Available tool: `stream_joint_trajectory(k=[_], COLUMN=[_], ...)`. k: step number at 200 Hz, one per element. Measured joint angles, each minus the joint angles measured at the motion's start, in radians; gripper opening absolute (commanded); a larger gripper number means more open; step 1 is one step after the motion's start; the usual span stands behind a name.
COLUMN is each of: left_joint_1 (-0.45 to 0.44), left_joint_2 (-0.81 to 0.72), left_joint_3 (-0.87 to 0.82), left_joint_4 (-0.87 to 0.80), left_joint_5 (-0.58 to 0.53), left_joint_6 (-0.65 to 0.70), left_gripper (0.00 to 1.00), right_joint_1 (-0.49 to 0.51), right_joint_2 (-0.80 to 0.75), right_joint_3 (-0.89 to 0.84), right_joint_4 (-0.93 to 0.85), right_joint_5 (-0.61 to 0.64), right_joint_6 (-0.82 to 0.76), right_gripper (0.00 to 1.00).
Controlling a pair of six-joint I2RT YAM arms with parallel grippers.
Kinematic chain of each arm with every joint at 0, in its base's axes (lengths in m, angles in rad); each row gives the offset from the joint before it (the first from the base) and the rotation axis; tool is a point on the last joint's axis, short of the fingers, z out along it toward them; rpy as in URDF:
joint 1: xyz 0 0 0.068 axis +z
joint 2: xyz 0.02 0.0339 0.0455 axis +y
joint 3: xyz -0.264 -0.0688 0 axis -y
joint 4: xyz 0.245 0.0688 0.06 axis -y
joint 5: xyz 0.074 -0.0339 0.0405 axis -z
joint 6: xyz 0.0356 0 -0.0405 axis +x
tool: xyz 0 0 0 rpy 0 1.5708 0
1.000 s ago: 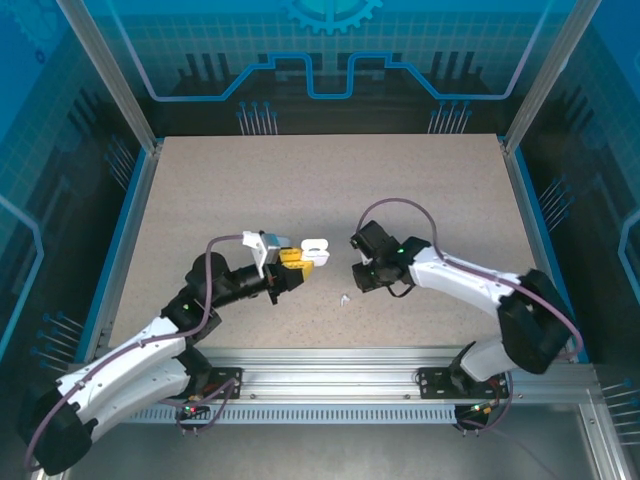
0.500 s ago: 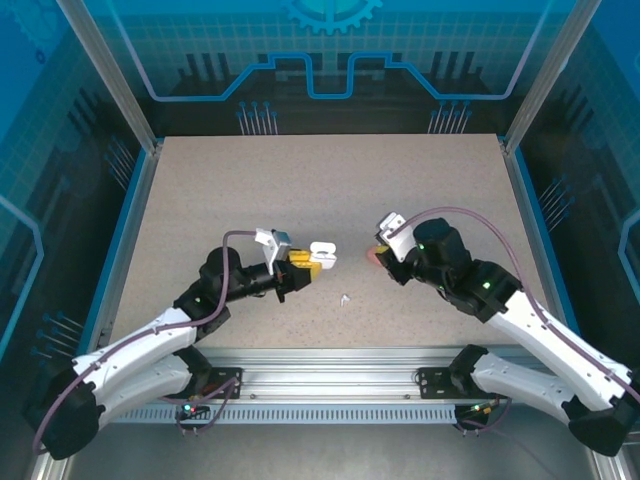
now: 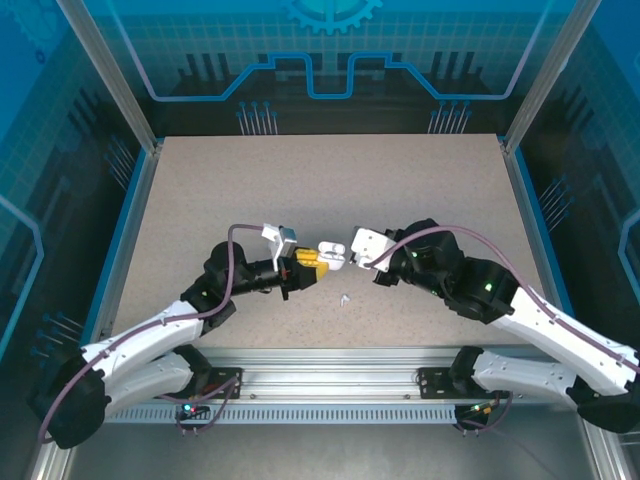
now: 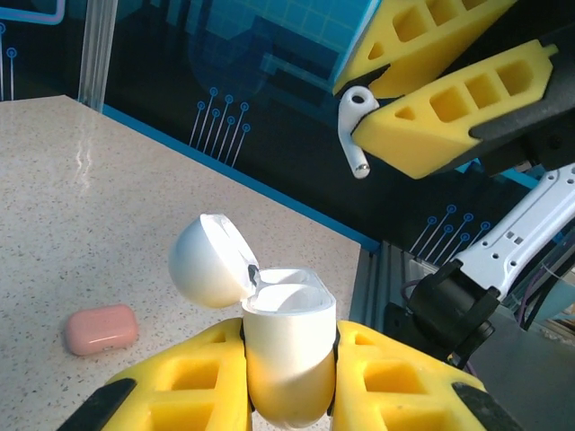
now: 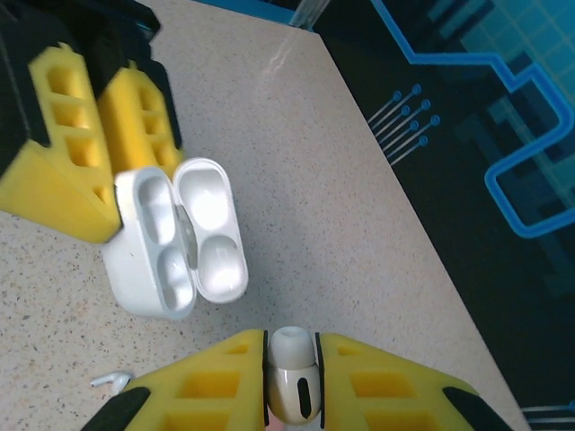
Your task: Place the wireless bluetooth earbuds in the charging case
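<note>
The left jaws are clamped tight on an open white charging case (image 4: 287, 359), its lid flipped back. The right jaws pinch a white earbud (image 4: 349, 135) near the case's open top, not touching it. A second earbud (image 3: 345, 298) lies on the counter (image 3: 300, 180) nearby.

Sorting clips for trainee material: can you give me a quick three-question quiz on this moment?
1. True or false: the charging case held by the left gripper has its lid shut.
2. What does the right gripper hold? A) a white earbud B) a coin C) nothing
3. Fill in: a loose earbud lies on the ____, below the two grippers in the top view.
Key: 1 false, the lid is open; 2 A; 3 table.
</note>
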Motion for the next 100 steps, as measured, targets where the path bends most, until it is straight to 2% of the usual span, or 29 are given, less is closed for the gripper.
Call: stream_joint_trajectory(k=[45,100], left_joint_1=[-0.002,-0.002], left_joint_2=[0.002,0.003], left_joint_3=[0.0,0.001], left_joint_4=[0.003,0.002], left_joint_5=[0.006,0.01], left_joint_6=[0.0,0.0], left_gripper=[0.03,0.03], right_joint_1=[0.064,0.071], right_joint_2=[0.068,0.122], right_joint_3=[0.016,0.016], right_joint_4=[-0.008,-0.014], right_joint_5=[0.05,0.088], right_joint_6=[-0.056,-0.075], right_gripper=[0.18,0.18])
